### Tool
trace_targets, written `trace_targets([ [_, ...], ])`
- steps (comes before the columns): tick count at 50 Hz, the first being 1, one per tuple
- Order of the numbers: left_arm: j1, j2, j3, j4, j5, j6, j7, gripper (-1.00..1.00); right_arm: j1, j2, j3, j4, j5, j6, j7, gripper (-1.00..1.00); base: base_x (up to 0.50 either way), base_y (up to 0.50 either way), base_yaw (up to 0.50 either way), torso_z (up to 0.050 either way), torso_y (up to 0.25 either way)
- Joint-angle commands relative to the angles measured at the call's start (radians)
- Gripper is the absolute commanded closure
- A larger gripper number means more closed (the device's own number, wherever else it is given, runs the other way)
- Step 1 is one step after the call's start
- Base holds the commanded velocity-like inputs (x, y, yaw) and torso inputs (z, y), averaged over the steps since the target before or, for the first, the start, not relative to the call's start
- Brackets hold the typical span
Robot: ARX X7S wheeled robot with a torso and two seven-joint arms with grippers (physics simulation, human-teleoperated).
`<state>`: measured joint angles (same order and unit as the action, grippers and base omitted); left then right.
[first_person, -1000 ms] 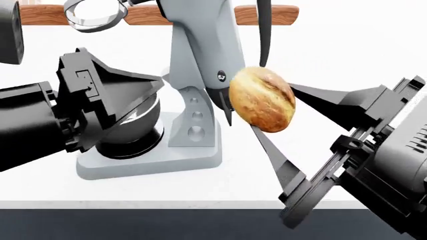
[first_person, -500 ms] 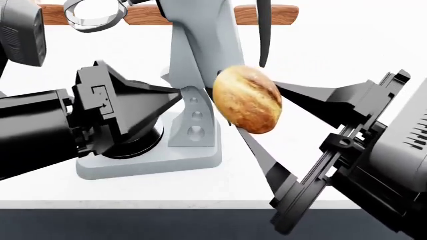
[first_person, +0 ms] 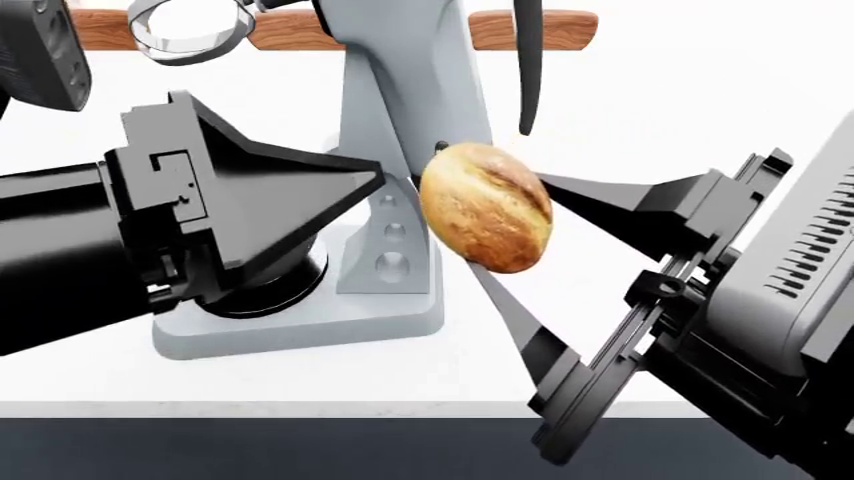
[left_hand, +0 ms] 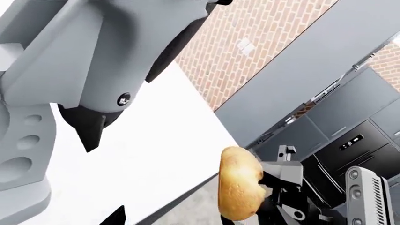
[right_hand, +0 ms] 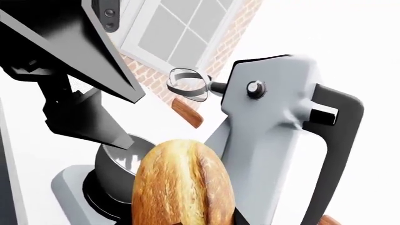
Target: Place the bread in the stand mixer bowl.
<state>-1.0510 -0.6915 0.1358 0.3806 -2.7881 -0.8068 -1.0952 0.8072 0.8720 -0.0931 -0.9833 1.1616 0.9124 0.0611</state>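
Observation:
The bread (first_person: 485, 207), a golden-brown roll, is held in the air by my right gripper (first_person: 489, 228), just right of the light-grey stand mixer (first_person: 400, 100). It also shows in the right wrist view (right_hand: 181, 187) and the left wrist view (left_hand: 239, 190). The stand mixer bowl (right_hand: 114, 163) sits on its black base (first_person: 274, 295), below and left of the bread. In the head view my left gripper (first_person: 350, 205) hides most of the bowl. The left gripper is open and empty, its fingers (right_hand: 100, 56) apart above the bowl.
A shiny metal ring (first_person: 194, 28) is attached to the mixer's head, and a wooden object (first_person: 300, 30) lies at the back of the white counter (first_person: 601, 130). The mixer's black lever (first_person: 527, 60) hangs behind the bread. The counter's front edge (first_person: 334, 405) runs below both arms.
My right gripper has carried the bread leftward, closer to the mixer's column. My left gripper has moved right and now covers more of the bowl.

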Motion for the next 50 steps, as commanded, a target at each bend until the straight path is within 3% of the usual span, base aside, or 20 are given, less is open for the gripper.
trace_targets([
  [1,-0.038,0.006,0.026,0.004,-0.025,0.003,0.002,-1.0,-0.002,-0.001,-0.014,0.001,-0.031,-0.01,-0.013,1.0,0.0,0.0,0.0,0.0,0.0],
  [18,-0.047,0.065,0.088,-0.034,0.022,-0.03,0.033,-1.0,-0.006,-0.029,-0.086,0.022,-0.108,-0.015,-0.035,1.0,0.0,0.0,0.0,0.0,0.0],
  [50,-0.048,0.087,0.112,-0.059,0.048,-0.051,0.079,-1.0,-0.007,-0.031,-0.121,0.023,-0.13,-0.039,-0.04,1.0,0.0,0.0,0.0,0.0,0.0],
])
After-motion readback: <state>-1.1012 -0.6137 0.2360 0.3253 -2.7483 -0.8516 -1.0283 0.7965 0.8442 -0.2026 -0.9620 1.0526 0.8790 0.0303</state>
